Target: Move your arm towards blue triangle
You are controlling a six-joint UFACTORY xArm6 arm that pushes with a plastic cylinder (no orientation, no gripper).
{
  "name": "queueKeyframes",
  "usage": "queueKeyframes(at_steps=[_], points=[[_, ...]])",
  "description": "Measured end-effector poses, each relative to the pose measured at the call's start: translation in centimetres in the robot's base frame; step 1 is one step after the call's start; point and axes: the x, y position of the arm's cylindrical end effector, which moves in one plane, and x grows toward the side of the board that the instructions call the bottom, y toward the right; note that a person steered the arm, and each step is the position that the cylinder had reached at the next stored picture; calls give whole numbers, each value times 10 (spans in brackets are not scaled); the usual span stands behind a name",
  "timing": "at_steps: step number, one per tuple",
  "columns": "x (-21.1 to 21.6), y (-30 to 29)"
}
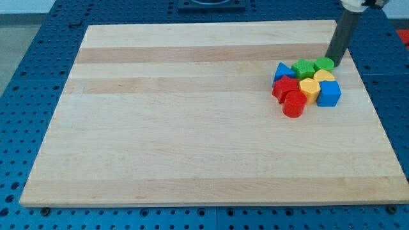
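The blue triangle (282,69) lies at the left top of a tight cluster of blocks on the view's right side of the wooden board (192,115). My tip (333,62) rests on the board just right of the green block (324,63), at the cluster's top right corner, well to the right of the blue triangle. Between them sits a green star-like block (303,68).
The cluster also holds a yellow block (324,76), a yellow hexagon-like block (309,88), a blue cube (330,93), a red block (285,87) and a red cylinder (294,105). The board's right edge (370,96) is close by.
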Motion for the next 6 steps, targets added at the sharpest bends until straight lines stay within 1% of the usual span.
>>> queueKeyframes(at_steps=[1,2,3,4,6], points=[[-19,-14],[-25,-61],[-25,-114],[-11,-139],[12,-135]])
